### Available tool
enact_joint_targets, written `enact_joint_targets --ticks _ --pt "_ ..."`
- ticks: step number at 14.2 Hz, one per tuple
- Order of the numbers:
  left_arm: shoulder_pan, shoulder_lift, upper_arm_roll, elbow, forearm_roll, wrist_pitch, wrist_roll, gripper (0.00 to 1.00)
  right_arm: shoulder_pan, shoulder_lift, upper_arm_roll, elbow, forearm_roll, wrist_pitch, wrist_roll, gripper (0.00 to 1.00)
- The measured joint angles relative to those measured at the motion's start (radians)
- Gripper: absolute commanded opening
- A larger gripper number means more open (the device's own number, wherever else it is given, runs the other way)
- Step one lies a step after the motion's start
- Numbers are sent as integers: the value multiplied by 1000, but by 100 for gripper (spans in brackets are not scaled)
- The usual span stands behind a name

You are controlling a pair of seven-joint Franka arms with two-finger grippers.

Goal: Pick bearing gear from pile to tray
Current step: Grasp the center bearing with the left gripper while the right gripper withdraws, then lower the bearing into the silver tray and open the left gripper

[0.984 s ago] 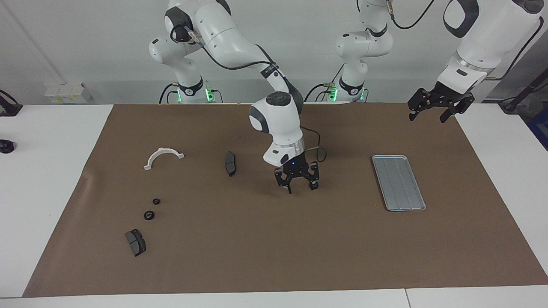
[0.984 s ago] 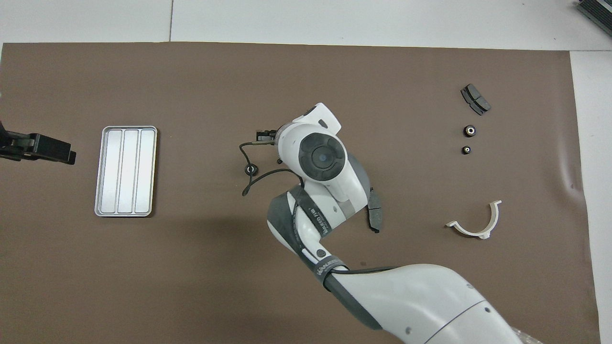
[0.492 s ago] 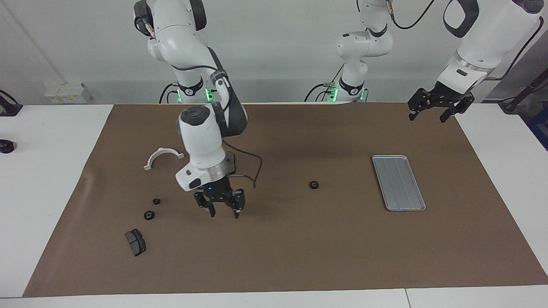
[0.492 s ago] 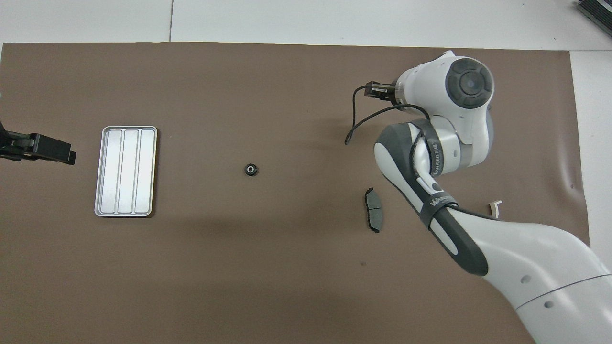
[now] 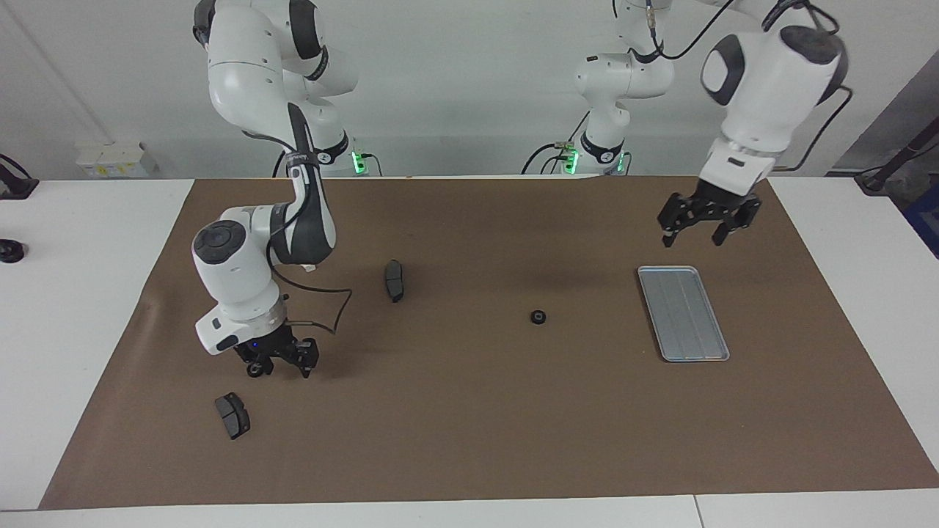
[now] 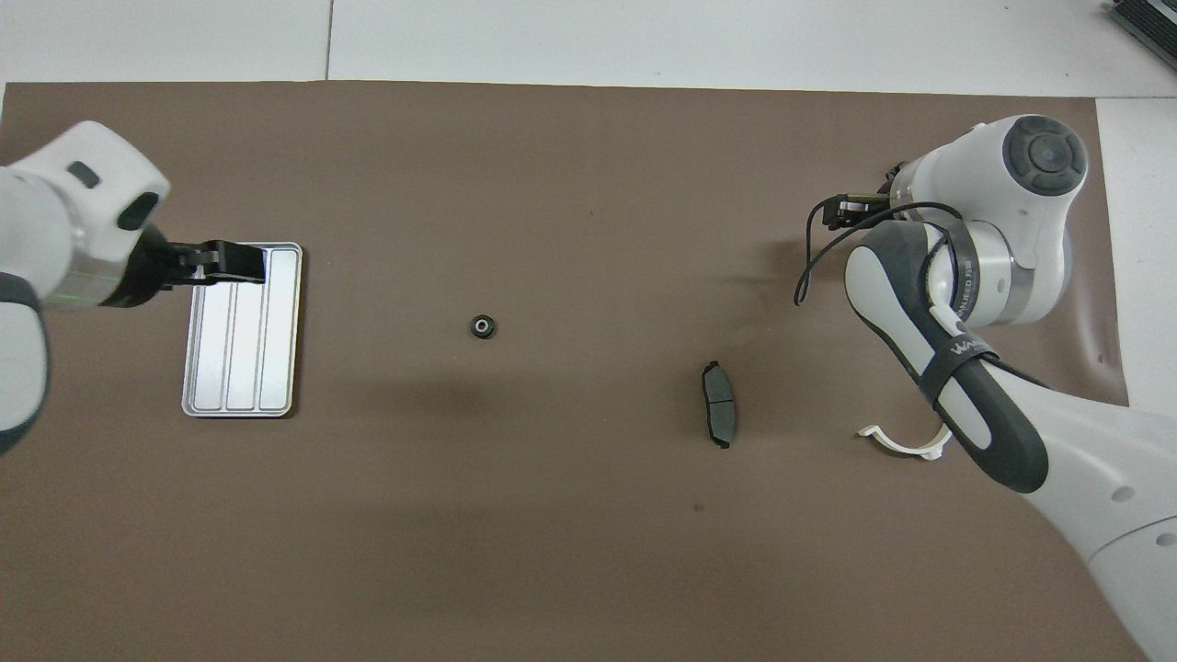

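Observation:
One bearing gear (image 5: 538, 317) lies alone on the brown mat between the pile and the tray; it also shows in the overhead view (image 6: 482, 325). The silver-grey grooved tray (image 5: 682, 313) lies toward the left arm's end and is empty (image 6: 242, 329). My right gripper (image 5: 281, 364) is open and low over the pile of small black gears. One gear (image 5: 254, 370) shows by its finger and the rest is hidden. My left gripper (image 5: 693, 235) is open and empty, in the air over the tray's edge farther from the robots.
A dark brake pad (image 5: 395, 280) lies mid-mat nearer to the robots than the lone gear (image 6: 718, 416). A second pad (image 5: 232, 415) lies beside the pile, farther from the robots. A white curved bracket (image 6: 906, 443) shows partly under the right arm.
My right gripper let go of a gear mid-mat, swung back to its own end and came down over the pile. My left gripper moved in and down over the tray's edge.

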Motion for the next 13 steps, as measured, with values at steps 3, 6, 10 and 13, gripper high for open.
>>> enact_joint_targets --ticks 3,6,10,13 --pt "-144 95 -5 -57 66 165 -305 100 -14 -17 -1 -20 -47 -20 -39 75" --pt "-239 195 -5 -57 108 229 -527 100 -41 -23 -1 -59 -86 13 -83 75" --pt "-321 313 -5 -56 215 323 -748 99 -77 -23 -1 -118 -90 98 -147 75" --pt "-324 357 -1 -56 218 373 -781 67 -88 -23 -1 -122 -91 104 -156 74"
